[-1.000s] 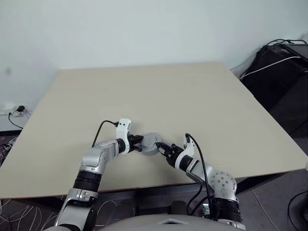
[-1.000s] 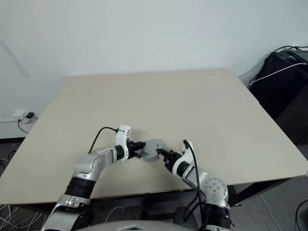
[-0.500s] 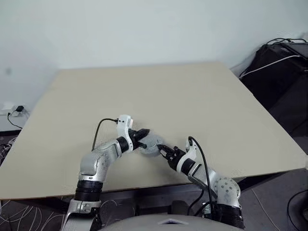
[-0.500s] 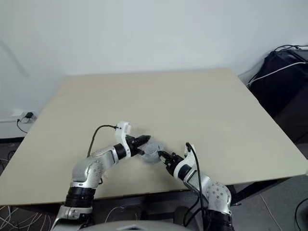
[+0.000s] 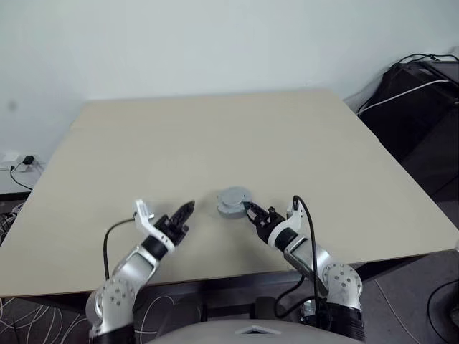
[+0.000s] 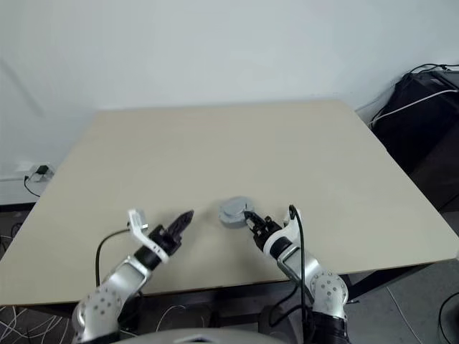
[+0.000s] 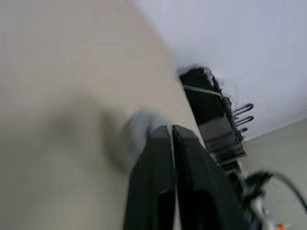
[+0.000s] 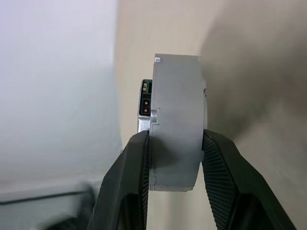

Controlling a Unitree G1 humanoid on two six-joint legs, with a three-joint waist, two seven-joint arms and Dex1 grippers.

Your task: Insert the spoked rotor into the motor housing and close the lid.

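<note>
A round grey metal unit, the motor housing point(image 5: 233, 206), is over the front middle of the table. Its smooth grey lid point(image 5: 233, 195) faces up. The spoked rotor is hidden. My right gripper point(image 5: 251, 210) is shut on the housing's near right side. In the right wrist view the housing point(image 8: 177, 96) stands edge-on between the two fingers point(image 8: 129, 177), with a small connector on its side. I cannot tell whether it touches the table. My left gripper point(image 5: 185, 210) hangs apart to the left, shut and holding nothing, its tips point(image 7: 172, 127) pointing toward the housing.
The beige table point(image 5: 215, 136) stretches far beyond the housing. Black equipment with cables point(image 5: 419, 93) stands off its right side. A wall socket with a plug point(image 5: 21, 163) is low on the left. Both grippers are near the table's front edge.
My left gripper has moved away from the grey unit and drawn back to the left, toward the front edge. The right gripper keeps its hold and has risen slightly.
</note>
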